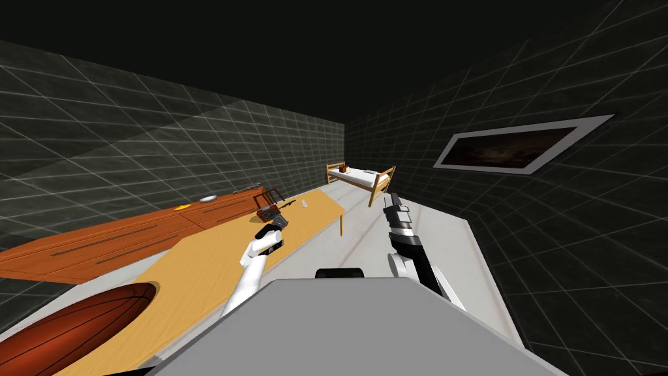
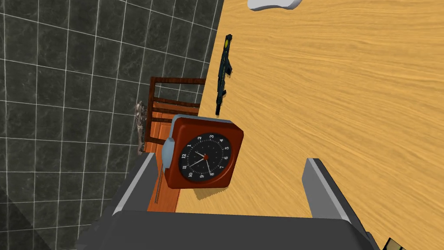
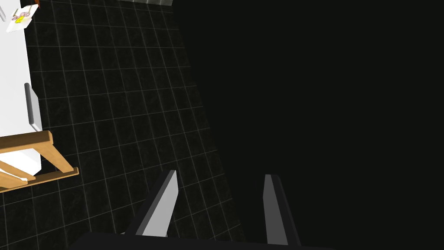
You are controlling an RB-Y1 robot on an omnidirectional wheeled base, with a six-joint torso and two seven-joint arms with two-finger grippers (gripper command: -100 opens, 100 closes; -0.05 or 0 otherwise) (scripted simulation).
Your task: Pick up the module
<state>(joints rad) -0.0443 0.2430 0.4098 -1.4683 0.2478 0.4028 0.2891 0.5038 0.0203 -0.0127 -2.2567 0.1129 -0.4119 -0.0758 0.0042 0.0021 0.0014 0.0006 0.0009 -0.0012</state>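
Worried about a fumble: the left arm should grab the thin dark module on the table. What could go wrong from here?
1. The clock stands right in front of the open left gripper, with the module beyond it; reaching forward could knock the clock over.
2. The module lies flat along the table edge and might get pushed off.

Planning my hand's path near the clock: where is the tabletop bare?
Bare wood spreads inward from the clock, up to the white object. Crowded along the table edge by the wall: clock, then the thin dark module.
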